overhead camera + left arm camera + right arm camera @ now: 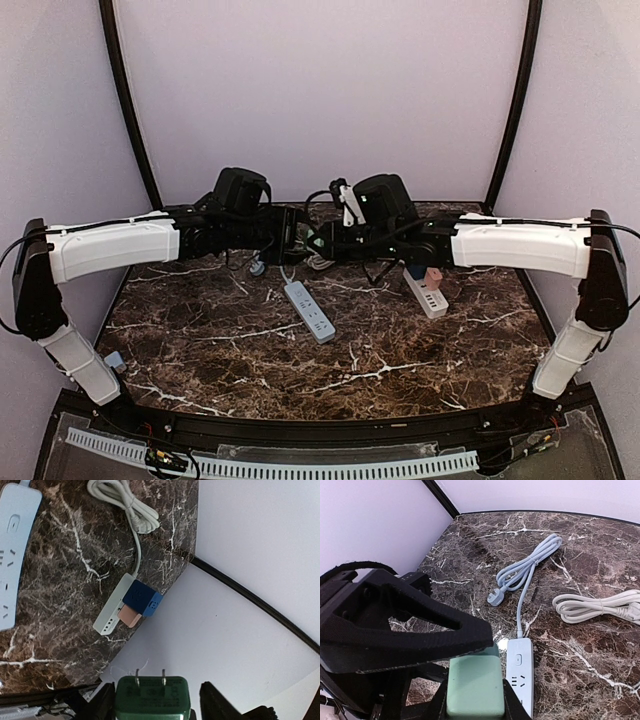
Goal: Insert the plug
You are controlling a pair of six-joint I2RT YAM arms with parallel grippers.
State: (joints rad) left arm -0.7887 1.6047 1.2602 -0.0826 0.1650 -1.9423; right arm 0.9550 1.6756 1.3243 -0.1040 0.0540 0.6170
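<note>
1. The right arm's [520,245] jaws are clenched on the green plug [472,682] at the bottom centre of the right wrist view. Only its smooth back shows there.
2. The left arm's [110,250] jaws flank the same plug at the bottom of the left wrist view, but slackly. One finger [102,702] lies against it and the other [216,700] stands off with a sliver of gap. The hold looks to be the right arm's alone.
3. The prongs [137,672] point up the left wrist frame, not yet at any socket face, as far as I can judge.
4. The white power strip [520,677] lies on the surface [590,545] just right of the plug in the right wrist view. Its sockets face up and its long axis runs up the frame. In the top view it sits at centre, below the meeting jaws and apart from them.
5. A small strip [111,617], mid-frame in the left wrist view, already carries a blue adapter [142,597] and a pink adapter [127,616].
6. Farthest lie a grey cable [525,570] and a white coil [600,605].
</note>
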